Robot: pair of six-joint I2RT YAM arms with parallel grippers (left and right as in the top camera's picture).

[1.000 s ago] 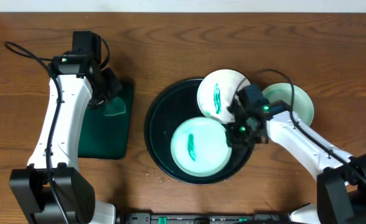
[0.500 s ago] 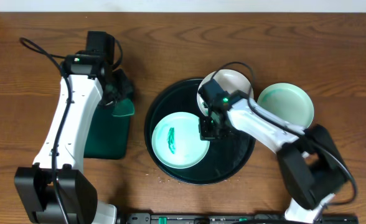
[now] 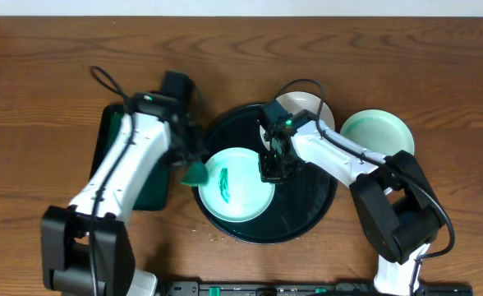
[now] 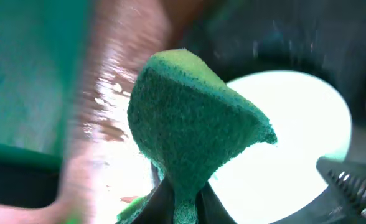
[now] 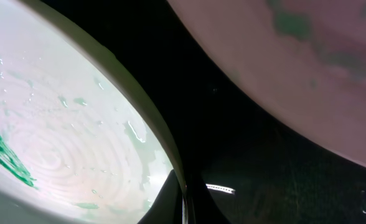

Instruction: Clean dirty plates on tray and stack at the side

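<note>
The round black tray [image 3: 307, 215] holds a pale mint plate [image 3: 243, 197] with a green smear at its front left. A second plate [image 3: 314, 108] leans on the tray's far rim. A third plate [image 3: 381, 136] lies on the table to the right. My right gripper [image 3: 269, 171] is shut on the smeared plate's right rim [image 5: 158, 134]. The second plate shows in the right wrist view [image 5: 307, 68]. My left gripper [image 3: 190, 167] is shut on a green sponge [image 4: 192, 127] at the tray's left edge, beside the smeared plate [image 4: 295, 143].
A rectangular dark green tray [image 3: 155, 185] lies at the left, partly under my left arm. Wooden table surrounds both trays. Cables loop above both arms.
My left arm has swung right from the green tray to the black tray's left edge with the sponge. The right gripper stays on the smeared plate's rim.
</note>
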